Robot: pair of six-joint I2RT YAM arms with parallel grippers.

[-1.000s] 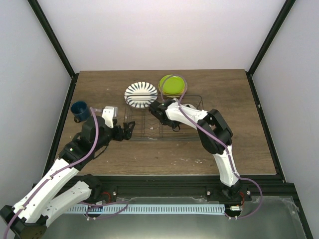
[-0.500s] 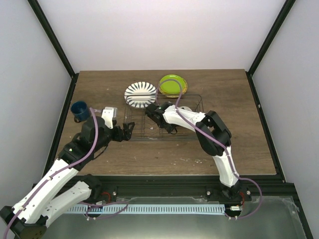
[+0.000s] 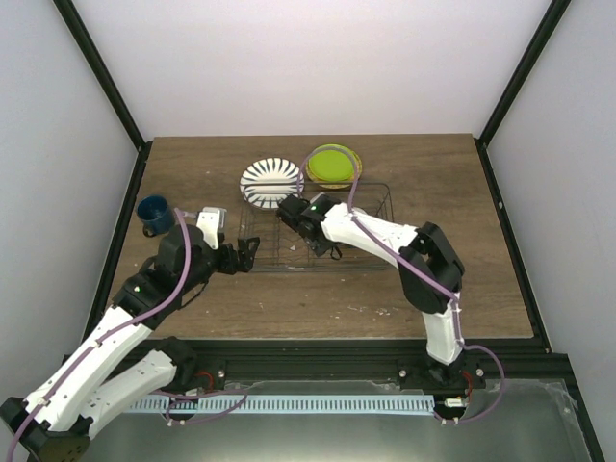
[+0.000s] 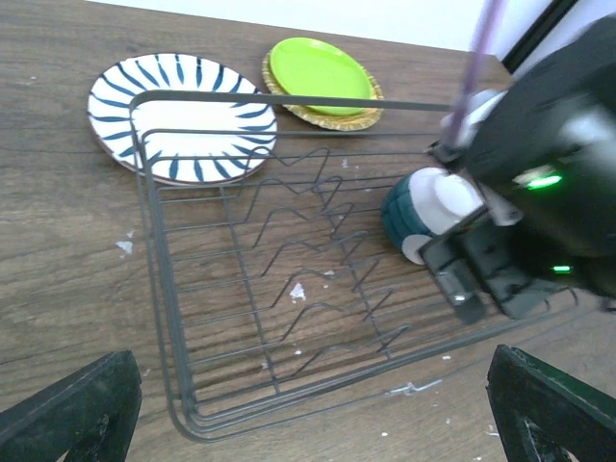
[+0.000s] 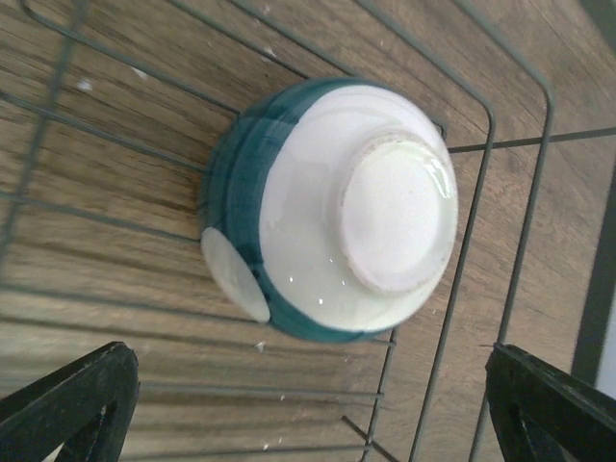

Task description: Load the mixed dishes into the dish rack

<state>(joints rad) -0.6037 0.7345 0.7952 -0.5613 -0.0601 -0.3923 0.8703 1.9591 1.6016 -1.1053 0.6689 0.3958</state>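
Observation:
The wire dish rack point(image 3: 371, 192) sits mid-table. A small cream bowl with a teal band point(image 5: 327, 212) lies tipped in the rack's corner, its foot facing my right wrist camera. It also shows in the left wrist view point(image 4: 423, 207). My right gripper point(image 3: 294, 217) point(image 5: 313, 404) hovers just above the bowl, open and empty. My left gripper point(image 3: 248, 252) point(image 4: 318, 404) is open and empty at the rack's near left corner point(image 4: 154, 241). The white striped plate point(image 3: 271, 183) and the lime-green plate point(image 3: 333, 166) lie flat behind the rack. The dark blue mug point(image 3: 154, 214) stands at the far left.
Black frame posts and white walls close in the table on both sides and at the back. The striped plate's near edge point(image 4: 183, 115) tucks under the rack's far rim. Small white crumbs lie on the wood inside the rack.

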